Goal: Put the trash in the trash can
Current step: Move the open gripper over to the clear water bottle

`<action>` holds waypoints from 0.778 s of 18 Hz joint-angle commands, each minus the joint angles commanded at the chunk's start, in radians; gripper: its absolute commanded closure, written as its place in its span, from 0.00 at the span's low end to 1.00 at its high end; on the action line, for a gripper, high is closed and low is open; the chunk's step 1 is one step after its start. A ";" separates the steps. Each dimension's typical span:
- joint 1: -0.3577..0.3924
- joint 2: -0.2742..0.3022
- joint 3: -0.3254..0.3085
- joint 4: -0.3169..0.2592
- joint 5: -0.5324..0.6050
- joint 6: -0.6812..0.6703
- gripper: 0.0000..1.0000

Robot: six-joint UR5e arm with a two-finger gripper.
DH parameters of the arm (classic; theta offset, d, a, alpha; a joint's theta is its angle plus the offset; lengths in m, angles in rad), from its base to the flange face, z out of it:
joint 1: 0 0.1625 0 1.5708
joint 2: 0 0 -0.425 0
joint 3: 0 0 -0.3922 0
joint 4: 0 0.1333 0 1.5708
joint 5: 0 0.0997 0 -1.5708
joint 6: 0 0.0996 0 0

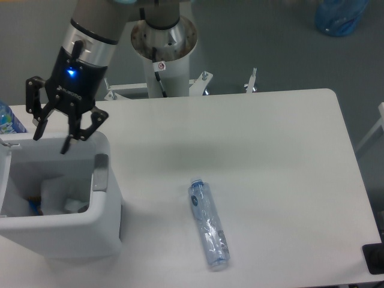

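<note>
The hand (50, 141) hangs over the back edge of the trash can (66, 225), its two dark fingers (67, 142) spread wide apart and pointing down, with nothing between them. A small blue light glows on the black body just above the fingers, and the silver arm (90, 33) rises from there up and to the right. The trash can stands at the front left corner of the white surface (270, 150), a white bin with rounded corners and a thick rim, and a grey tab (100, 173) sits on its right-hand rim. Inside it, low against the bottom, lies the pale crumpled wrapper (57, 193), well below the fingertips and not touching them; a bit of blue and some darker scraps show beside it, too small to make out. The crushed clear bottle (209, 224) lies on its side on the surface, well to the right of the trash can and apart from it, its cap end with the small blue round mark pointing away toward the back and its other end toward the front edge. At the far left edge, behind the trash can, part of another bottle (8, 119) with a blue-and-green label shows. Behind the surface stands the arm's white round base (165, 51), and on the grey floor at the top right sits a bulging blue bag (339, 15).
</note>
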 joint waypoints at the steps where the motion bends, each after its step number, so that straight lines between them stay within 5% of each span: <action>1: 0.026 0.000 0.009 0.000 0.003 0.000 0.00; 8: 0.195 -0.040 0.031 0.003 0.063 0.003 0.00; 14: 0.221 -0.182 0.098 0.009 0.332 0.017 0.00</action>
